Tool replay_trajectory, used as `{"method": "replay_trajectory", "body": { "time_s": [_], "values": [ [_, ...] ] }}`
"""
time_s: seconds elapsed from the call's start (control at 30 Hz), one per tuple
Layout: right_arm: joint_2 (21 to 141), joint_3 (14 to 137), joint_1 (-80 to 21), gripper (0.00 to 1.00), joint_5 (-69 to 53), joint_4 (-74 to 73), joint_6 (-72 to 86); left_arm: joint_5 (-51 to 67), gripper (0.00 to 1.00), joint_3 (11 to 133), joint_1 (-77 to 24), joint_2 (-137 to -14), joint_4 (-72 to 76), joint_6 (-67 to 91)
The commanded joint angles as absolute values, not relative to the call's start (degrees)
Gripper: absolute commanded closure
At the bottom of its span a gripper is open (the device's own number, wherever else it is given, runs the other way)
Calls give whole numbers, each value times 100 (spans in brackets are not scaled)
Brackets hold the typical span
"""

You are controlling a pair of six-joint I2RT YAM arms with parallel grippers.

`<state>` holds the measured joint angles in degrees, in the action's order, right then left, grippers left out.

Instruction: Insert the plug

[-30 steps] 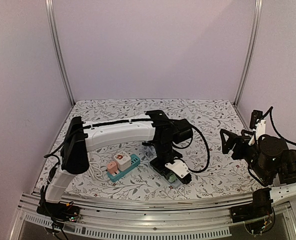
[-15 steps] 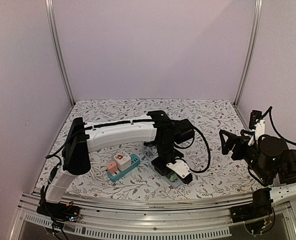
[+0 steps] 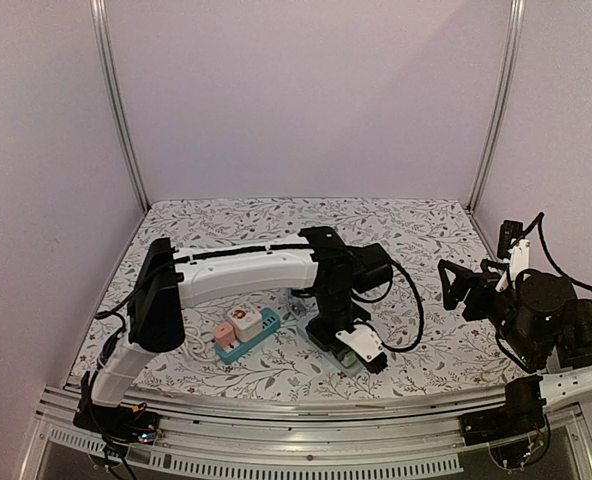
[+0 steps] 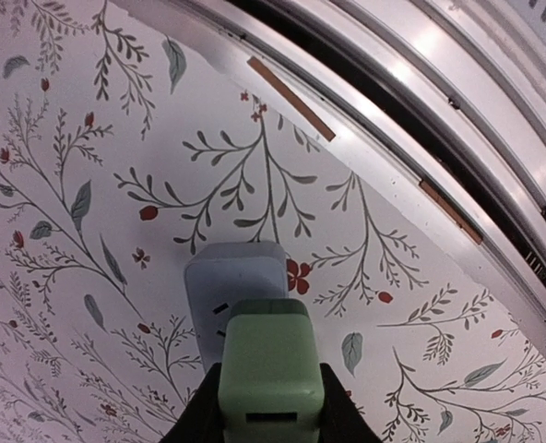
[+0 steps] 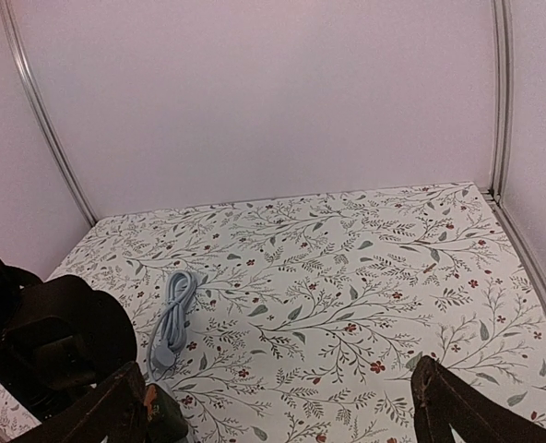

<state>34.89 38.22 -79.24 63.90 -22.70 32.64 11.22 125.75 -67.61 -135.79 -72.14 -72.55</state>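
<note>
A pale green plug sits between the black fingers of my left gripper, which is shut on it. Right under the plug lies a pale blue-grey socket block with two slots showing beside the plug's front edge. Whether the plug touches the block I cannot tell. From above, the left gripper points down at the near middle of the table. My right gripper hangs open at the right, far from the plug, its fingers with nothing between them.
A teal power strip with a pink and a white plug in it lies left of the left gripper. A coiled light blue cable rests on the floral cloth. The table's metal front rail runs close by the socket block.
The left arm has edged slightly to the right with the plug still in its grip. The right arm has not moved.
</note>
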Motion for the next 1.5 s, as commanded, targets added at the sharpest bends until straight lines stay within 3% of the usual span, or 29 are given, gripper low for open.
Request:
{"method": "replay_trajectory", "body": {
  "time_s": [0.0, 1.47],
  "values": [
    [3419, 3779, -7963, 1, 6371, -2244, 3207, 1229, 100, 12744, -6882, -13722, -7183, -7350],
    [3498, 3779, -7962, 1, 6227, -2154, 3138, 1100, 100, 12659, -6802, -13418, -7187, -7255]
  ]
}}
